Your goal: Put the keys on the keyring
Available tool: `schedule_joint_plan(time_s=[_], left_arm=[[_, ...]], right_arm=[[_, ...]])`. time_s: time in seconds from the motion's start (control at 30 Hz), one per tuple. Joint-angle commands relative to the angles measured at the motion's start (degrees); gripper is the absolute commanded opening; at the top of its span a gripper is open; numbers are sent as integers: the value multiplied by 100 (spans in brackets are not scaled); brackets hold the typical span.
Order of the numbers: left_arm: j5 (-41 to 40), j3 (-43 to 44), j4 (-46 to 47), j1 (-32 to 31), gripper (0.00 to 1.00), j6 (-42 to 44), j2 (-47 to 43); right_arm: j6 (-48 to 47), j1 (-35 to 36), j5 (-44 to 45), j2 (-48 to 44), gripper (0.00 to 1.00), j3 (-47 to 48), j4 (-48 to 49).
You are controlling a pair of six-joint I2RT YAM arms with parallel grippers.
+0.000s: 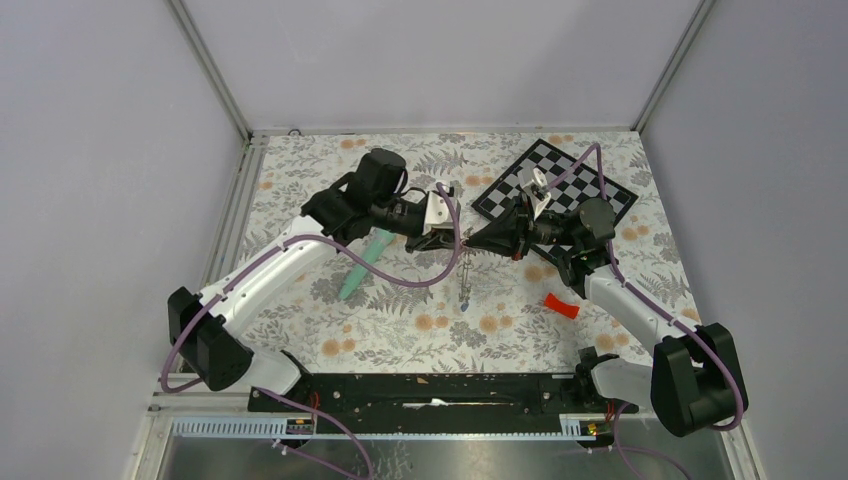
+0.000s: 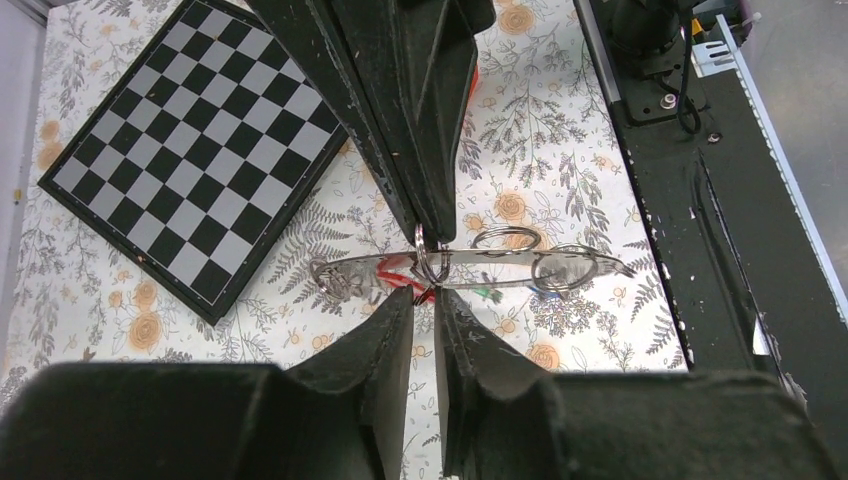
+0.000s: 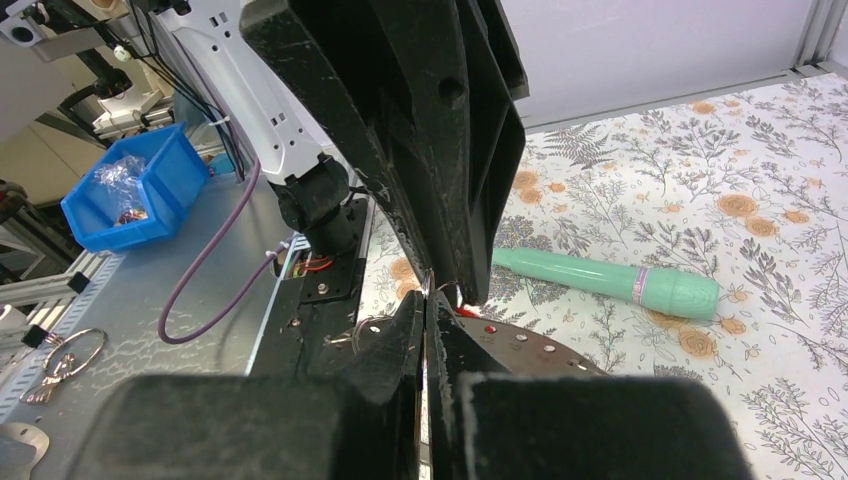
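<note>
Metal keyring hangs beside the chessboard, clamped in the right gripper; left gripper nearly together at a red key, hold unclear.

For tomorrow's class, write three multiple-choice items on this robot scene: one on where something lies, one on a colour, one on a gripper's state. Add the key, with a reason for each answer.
1. In the top view, where does the chessboard lie on the table?
A. at the far right
B. in the near left corner
C. between the arm bases

2. What colour is the pen-shaped tube?
A. red
B. mint green
C. yellow

3. How does the right gripper stand?
A. wide open
B. shut
C. out of every view

Key:
1 A: the board sits at the far right, beyond the right arm.
2 B: the tube lying partly under the left arm is mint green in both the top and the right wrist views.
3 B: its fingers press together with no gap, pinching the keyring at mid-table.
</note>
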Motion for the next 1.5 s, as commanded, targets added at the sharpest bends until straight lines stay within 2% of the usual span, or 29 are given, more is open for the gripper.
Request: schedule_joint_plan(time_s=[0.0, 0.23, 0.73, 0.83, 1.07, 1.23, 1.47], left_arm=[[265, 10, 230, 24, 18, 116, 56], [376, 1, 234, 24, 0, 54, 146], [512, 275, 529, -61, 0, -652, 523], [410, 277, 529, -57, 8, -649, 478], [34, 8, 460, -47, 38, -345, 63], [39, -32, 318, -34, 43, -189, -183], [360, 32, 438, -35, 40, -475, -93]], right_arm=[[60, 9, -100, -52, 0, 204, 433], [49, 11, -84, -44, 0, 177, 465], [-252, 9, -2, -56, 0, 58, 271], [-353, 9, -11, -114, 0, 29, 163], [-527, -2, -53, -208, 0, 26, -3], [-588, -18, -73, -215, 0, 39, -82], [-706, -26, -74, -229, 0, 43, -216]])
